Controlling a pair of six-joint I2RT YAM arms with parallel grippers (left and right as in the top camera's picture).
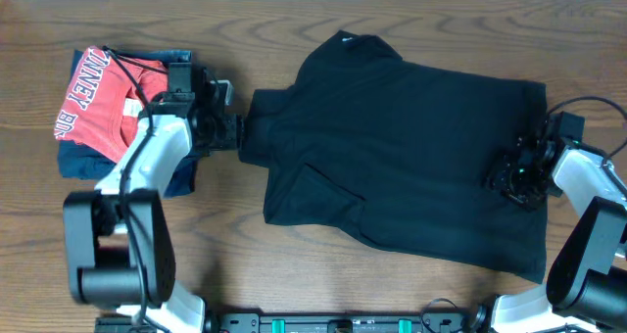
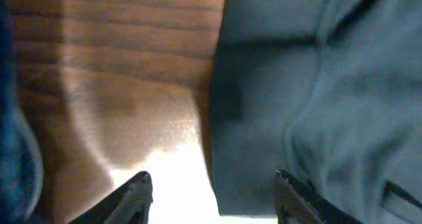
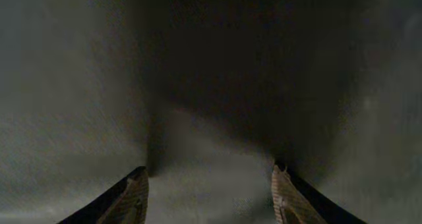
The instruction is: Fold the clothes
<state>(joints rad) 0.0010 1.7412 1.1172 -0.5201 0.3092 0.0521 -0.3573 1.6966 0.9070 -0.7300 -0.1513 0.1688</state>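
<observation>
A: Where to enter the black shirt (image 1: 411, 147)?
B: Spread over the middle and right of the wooden table (image 1: 294, 274), rumpled, not yet folded into a packet. Collar end toward the far edge, with a small white mark (image 1: 347, 40) there. Lower left part creased by a raised flap.
A: And the left gripper (image 1: 233, 132)?
B: Just at the shirt's left edge, touching or not; cannot tell which from overhead. In the wrist view, jaws well apart and straddling that edge: one fingertip (image 2: 135, 196) over bare wood, the other over dark cloth. Holding nothing.
A: And the right gripper (image 1: 511, 176)?
B: Down on the right part of the shirt, inside its outline, near the right hem. Wrist view filled with dark fabric only. Jaws standing wide, fingertips (image 3: 132, 197) low over the cloth, with a shadowed crease running up from between them. No cloth pinched as far as visible; cannot confirm contact with the fabric.
A: Anything else worth noting?
B: Off to the left, well apart from the black shirt: a red shirt (image 1: 93, 103) with white lettering, lying on top of a navy garment (image 1: 78, 162), with the left arm (image 1: 147, 157) reaching across that pile. Also a strip of blue cloth at the left border of the left wrist view.
</observation>
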